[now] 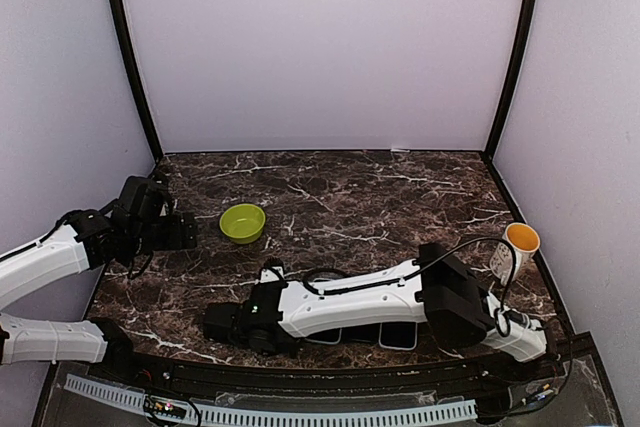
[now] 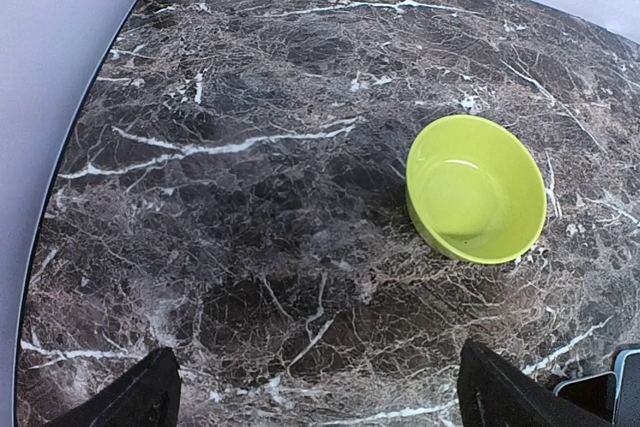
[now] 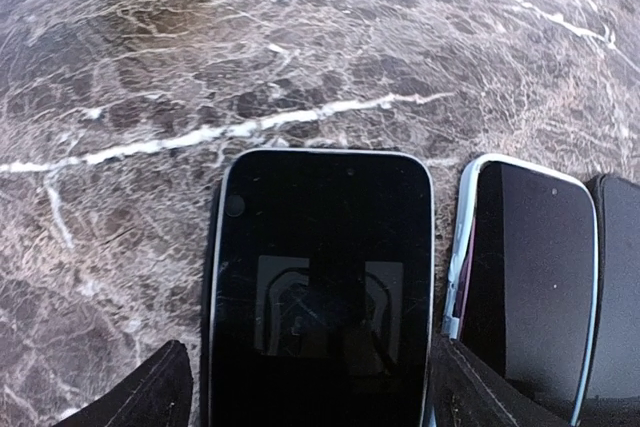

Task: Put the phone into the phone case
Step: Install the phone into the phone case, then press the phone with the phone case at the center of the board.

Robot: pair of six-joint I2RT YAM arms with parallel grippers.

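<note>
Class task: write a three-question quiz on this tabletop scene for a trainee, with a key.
1. True or false: the green bowl holds a phone.
2. What lies between the right jaws? A) cup B) black phone C) bowl
3. Which side's jaws stand open over bare table?
Key: 1 false; 2 B; 3 left.

On my feed the desk (image 1: pixel 380 197) is dark brown marble shot through with white veins. The bowl (image 1: pixel 242 223) is lime green. The cup (image 1: pixel 520 239) is white outside and orange inside. The phone (image 3: pixel 320 287) is glossy black with a thin pale rim. The second handset (image 3: pixel 530 287) is black too, edged in white and light blue. The left arm (image 1: pixel 40 262) and right arm (image 1: pixel 350 302) are white with black joints.
</note>
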